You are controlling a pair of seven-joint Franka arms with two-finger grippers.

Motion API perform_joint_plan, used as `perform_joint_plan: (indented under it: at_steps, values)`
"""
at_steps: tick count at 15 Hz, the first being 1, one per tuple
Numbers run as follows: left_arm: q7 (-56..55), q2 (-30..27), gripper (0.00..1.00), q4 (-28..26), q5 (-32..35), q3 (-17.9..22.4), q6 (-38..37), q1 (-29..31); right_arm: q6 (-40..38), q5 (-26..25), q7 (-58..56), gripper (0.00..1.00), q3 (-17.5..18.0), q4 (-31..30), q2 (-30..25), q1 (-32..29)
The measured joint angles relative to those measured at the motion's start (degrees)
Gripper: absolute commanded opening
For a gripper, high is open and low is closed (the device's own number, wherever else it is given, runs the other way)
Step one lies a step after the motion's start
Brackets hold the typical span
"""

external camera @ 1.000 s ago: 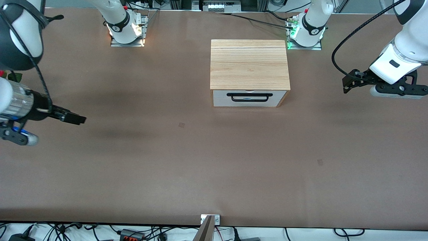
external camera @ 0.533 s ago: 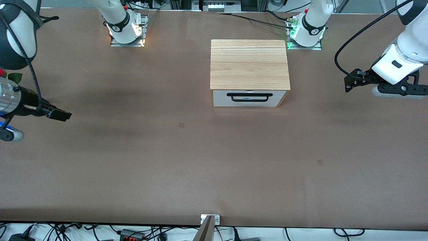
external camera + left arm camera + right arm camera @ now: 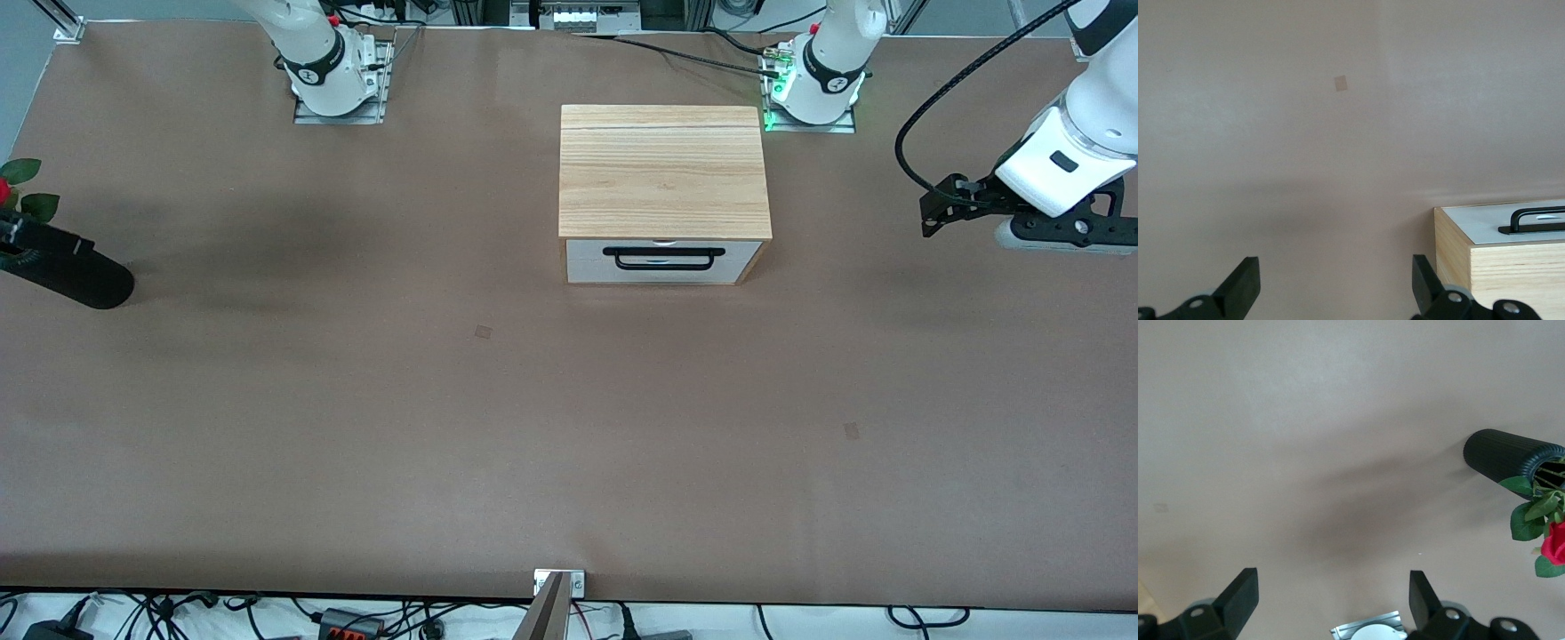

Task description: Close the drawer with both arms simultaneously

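A brown matte surface (image 3: pixel 444 427) carries a light wood-grain box (image 3: pixel 662 169) standing near the arms' bases, toward the left arm's end of the middle. The drawer (image 3: pixel 662 262) sits in the box with its white front panel flush with the box's front edge, facing the front camera; its black bar handle (image 3: pixel 662 256) runs across the panel. The left wrist view shows the same panel and handle at a corner of the box (image 3: pixel 1501 257).

The left hand (image 3: pixel 932 216) hangs in the air over the surface at the left arm's end, well apart from the box and level with the drawer front. Its two black fingers (image 3: pixel 1245 283) stand wide apart in the left wrist view, released and grasping nothing.

The right hand (image 3: pixel 1331 597) shows only its black fingertips at the left edge of the front view. In the right wrist view its fingers (image 3: pixel 1241 590) are likewise spread and empty, above bare surface.

A black ribbed vase (image 3: pixel 67 276) stands upright at the right arm's end of the surface, with green leaves and a red rose (image 3: pixel 1555 543) at its mouth. Two small square marks (image 3: pixel 483 332) show on the surface nearer to the front camera than the box.
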Motion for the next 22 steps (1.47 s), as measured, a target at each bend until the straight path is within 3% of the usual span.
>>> perform_joint_plan:
  at_steps: [3, 6, 15, 18, 22]
  values:
    - [0.00, 0.01, 1.00, 0.00, 0.00, 0.07, -0.04, 0.01, 6.88, -3.72, 0.11, 1.00, 5.31, -13.13, -7.91, 0.23]
    - [0.00, 0.01, 1.00, 0.02, 0.00, 0.07, -0.04, 0.01, 7.64, -4.13, -0.28, 1.00, 7.43, -18.17, -11.61, 0.30]
    - [0.11, 0.35, 1.00, 0.90, 0.00, -0.30, -0.17, -0.16, 6.01, -4.59, -8.74, 1.00, 6.53, -19.22, -13.07, -2.45]
    - [0.11, 1.06, 1.00, 2.06, 0.00, -0.36, -0.95, -0.19, 8.43, -4.59, -9.03, 1.00, 5.15, -19.33, -13.79, -3.03]
    - [0.11, 1.42, 1.00, 2.60, 0.00, -0.42, -1.68, -0.23, 13.92, -4.62, -8.94, 1.00, 7.40, -19.67, -12.43, -3.15]
